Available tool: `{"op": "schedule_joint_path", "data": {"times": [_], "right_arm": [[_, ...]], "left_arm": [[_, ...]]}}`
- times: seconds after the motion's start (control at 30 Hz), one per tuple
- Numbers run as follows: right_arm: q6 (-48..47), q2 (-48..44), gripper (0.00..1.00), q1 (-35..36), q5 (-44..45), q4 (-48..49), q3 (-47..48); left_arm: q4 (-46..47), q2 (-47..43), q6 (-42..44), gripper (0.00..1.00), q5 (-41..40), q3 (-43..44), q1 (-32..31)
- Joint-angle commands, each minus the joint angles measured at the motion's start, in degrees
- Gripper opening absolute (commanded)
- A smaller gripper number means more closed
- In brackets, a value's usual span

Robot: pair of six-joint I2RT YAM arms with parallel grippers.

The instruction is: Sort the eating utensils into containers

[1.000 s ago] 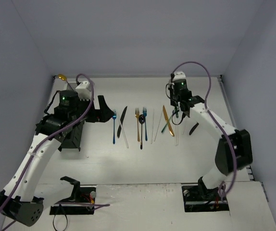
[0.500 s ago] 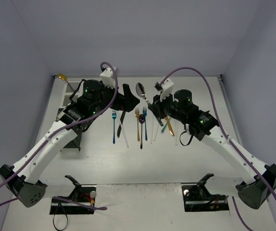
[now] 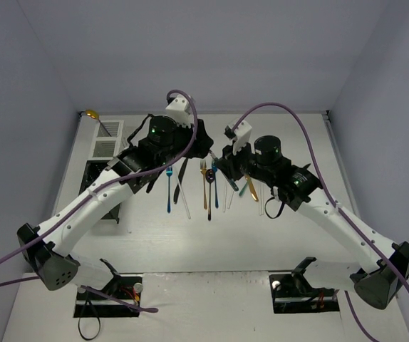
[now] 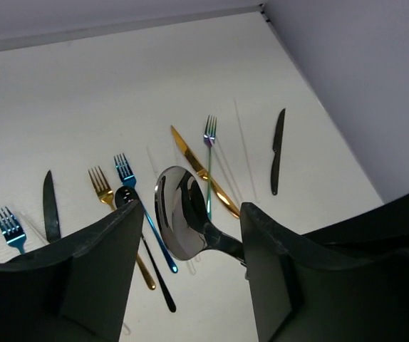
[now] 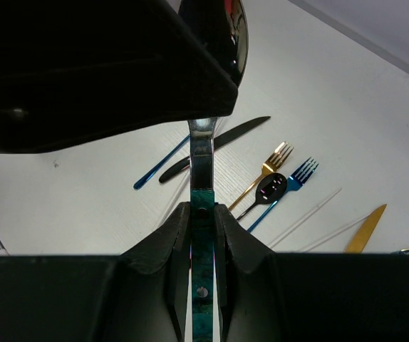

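Handover step, mid-air over bench point(image 4: 119, 85). Clamped in right end effector point(image 5: 203, 214): teal-handled silver spoon point(image 4: 179, 214), by handle. Bowl between spread fingers of left end effector point(image 4: 190, 217), no contact. Next, likely: close left, release right, carry to slatted caddies point(image 3: 108, 142).

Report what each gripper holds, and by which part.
Right gripper: shut on the spoon, clamping its teal handle. Left gripper: holds nothing; its jaws stand open either side of the spoon's bowl.

Bright even light, soft shadows, dark blurry foreground
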Motion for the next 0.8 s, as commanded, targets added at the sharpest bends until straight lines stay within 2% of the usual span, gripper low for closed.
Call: {"op": "schedule_joint_path", "data": {"times": [0.0, 0.17, 0.27, 0.3, 0.33, 0.37, 0.4, 0.43, 0.47, 0.6, 0.63, 0.7, 0.77], "right_arm": [[-0.1, -1.8, 0.0, 0.3, -0.5, 5.9, 0.3], [-0.1, -1.1, 0.0, 0.3, -0.3, 6.4, -0.2], [0.1, -0.5, 0.01, 0.3, 0.2, 6.6, -0.4], [0.1, -0.5, 0.07, 0.3, 0.4, 6.7, -0.5], [0.1, -0.4, 0.23, 0.3, 0.6, 6.7, -0.5], [0.0, -0.4, 0.35, 0.3, 0.8, 6.8, -0.5], [0.1, -0.2, 0.54, 0.3, 1.1, 6.8, -0.5], [0.1, 0.0, 0.66, 0.3, 2.1, 6.7, -0.6], [0.1, 0.0, 0.73, 0.2, 3.3, 6.7, -0.7], [0.1, -0.9, 0.91, 0.1, 9.3, 6.6, -2.6], [0.1, -1.4, 0.92, 0.0, 10.6, 6.6, -3.2], [0.1, -2.6, 0.94, -0.2, 12.8, 6.6, -4.5], [0.1, -3.8, 0.94, -0.6, 14.8, 6.6, -5.9]], "left_arm": [[2.8, -0.3, 0.1, 0.43, -3.5, 2.6, -0.7], [4.9, -0.6, 1.5, 0.12, -5.1, 1.9, -0.7], [6.2, -1.4, 3.0, 0.0, -6.7, 0.5, -0.7], [6.4, -1.6, 3.3, 0.0, -7.2, 0.5, -0.7], [6.4, -1.8, 4.2, 0.0, -8.2, 0.1, -0.7], [6.3, -1.9, 4.7, 0.0, -9.0, -0.1, -0.6], [5.7, -2.0, 5.1, 0.0, -9.8, -0.1, -0.6], [4.9, -2.1, 5.6, 0.0, -11.3, 0.2, -0.5], [4.3, -2.2, 6.5, 0.0, -12.7, 0.3, -0.4], [1.9, -2.2, 9.7, 0.0, -18.1, 1.3, 3.4], [1.4, -2.2, 10.2, 0.0, -18.4, 1.6, 5.5], [0.9, -2.0, 10.6, 0.0, -18.3, 2.3, 11.1], [1.3, -1.5, 11.3, 0.0, -18.4, 3.0, 19.5]]}}
